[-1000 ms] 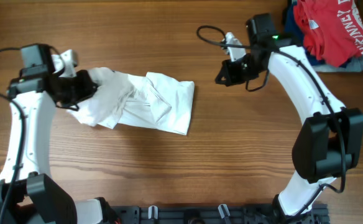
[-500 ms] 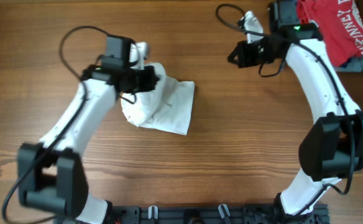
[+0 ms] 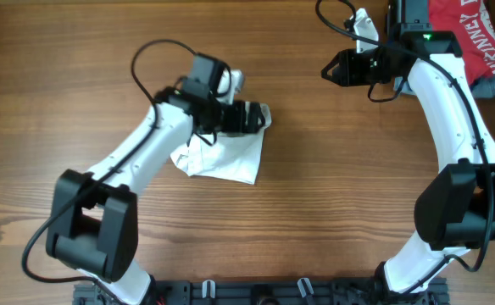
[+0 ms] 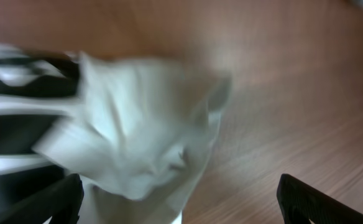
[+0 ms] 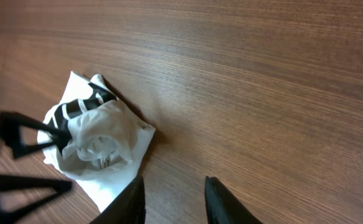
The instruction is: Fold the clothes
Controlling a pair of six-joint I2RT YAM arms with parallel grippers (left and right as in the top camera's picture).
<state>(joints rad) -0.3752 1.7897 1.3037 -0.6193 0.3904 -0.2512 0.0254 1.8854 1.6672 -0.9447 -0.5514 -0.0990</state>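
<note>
so the wooden table (image 3: 78,68) takes up most of the overhead view, and the white t-shirt (image 3: 230,157) sits a bit left of center on it, bunched into a compact lump instead of lying flat. looks to me like we're mid-fold: the left gripper (image 3: 249,117) is over the shirt's upper right corner wide open, having let go of a layer of cloth carried across the rest. next move probably calls for smoothing that layer down flat and lined up with the edge under it, without dragging it back.

the right gripper (image 3: 336,68) hangs over bare wood near the far edge, well apart from the shirt, fingers parted and holding nothing. the red garment (image 3: 468,38) is piled in the far right corner, not part of this.

views differ a lot. overhead hides the left claw's tips behind the cloth. the left wrist cam is smeared with blur, but shows white fabric bunched right at the fingers, though they're open, not clamped on the shirt. the right wrist cam shows the shirt's black lettering (image 5: 76,109), which overhead doesn't show.
</note>
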